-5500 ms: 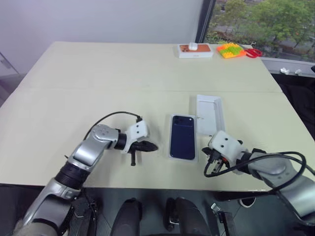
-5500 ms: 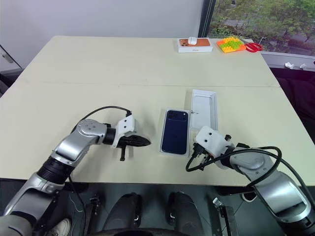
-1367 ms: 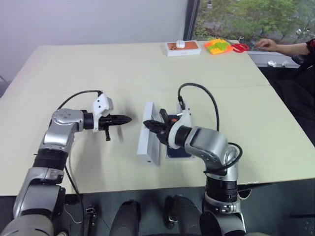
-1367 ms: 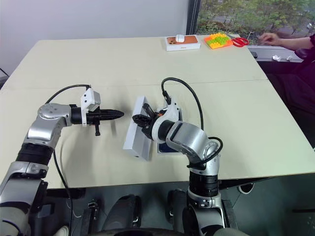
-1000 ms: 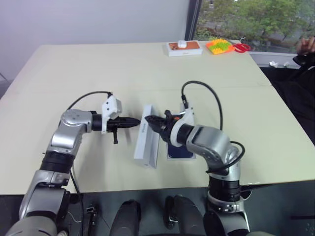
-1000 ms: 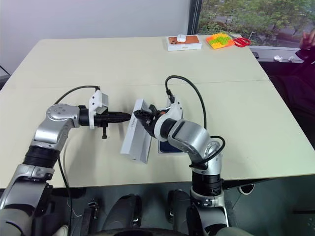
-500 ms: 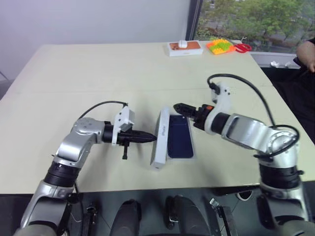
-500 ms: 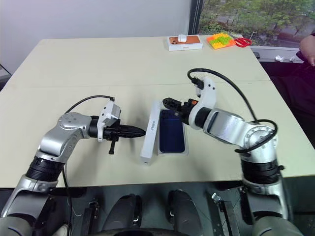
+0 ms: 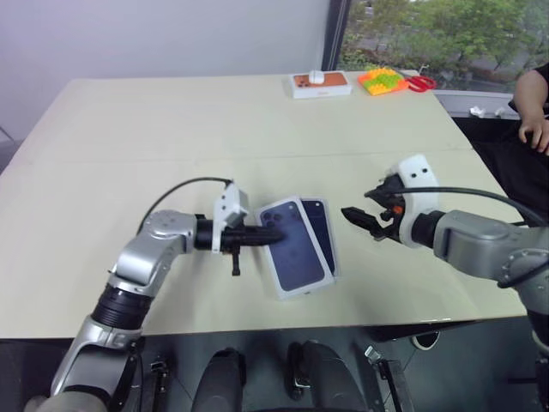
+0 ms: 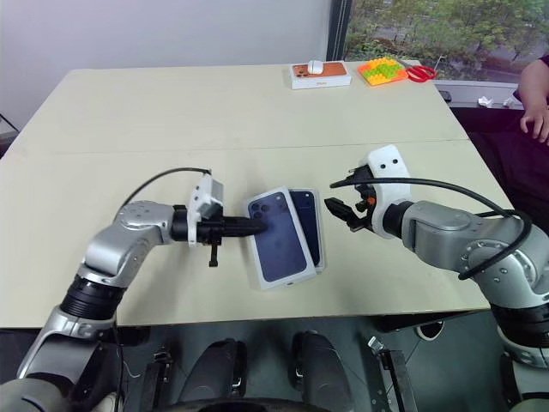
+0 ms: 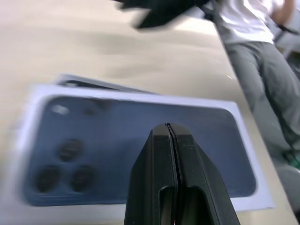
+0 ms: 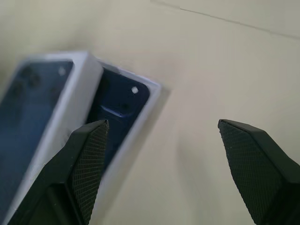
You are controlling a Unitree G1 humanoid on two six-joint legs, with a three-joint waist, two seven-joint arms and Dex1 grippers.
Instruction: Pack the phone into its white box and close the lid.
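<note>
On the pale counter (image 9: 129,129), the white box (image 10: 319,251) lies near the front edge with the phone (image 10: 307,221) lying flat inside it, its dark blue back and a small lens showing along the strip at 3 o'clock. The lid (image 10: 276,236), printed on top with a blue phone picture and camera lenses, sits skewed across the box: it covers the box's 9 o'clock part and overhangs toward 7 o'clock, so the box is only partly covered and the lid is not seated square on it. In the right wrist view the lid's white edge stands raised above the phone's surface.

The left pincer (image 10: 262,227) reaches in from 9 o'clock with its two black fingers pressed tight together, holding nothing; its tip lies over the lid's printed top near the lens end, and whether it presses on it or only hovers I cannot tell. In the left wrist view the shut fingers (image 11: 169,154) lie over the blue print.

The right pincer (image 10: 336,212) sits just beside the box at 3 o'clock, apart from it, fingers spread wide and empty.

At 12 o'clock, well apart near the counter's far edge, stands an orange-topped white box (image 10: 319,75) with a small white item on it, with a block of bright toy bricks (image 10: 383,69) and red scissors (image 10: 424,73) beside it. A person's arm (image 10: 534,94) shows at 2 o'clock beyond the counter.
</note>
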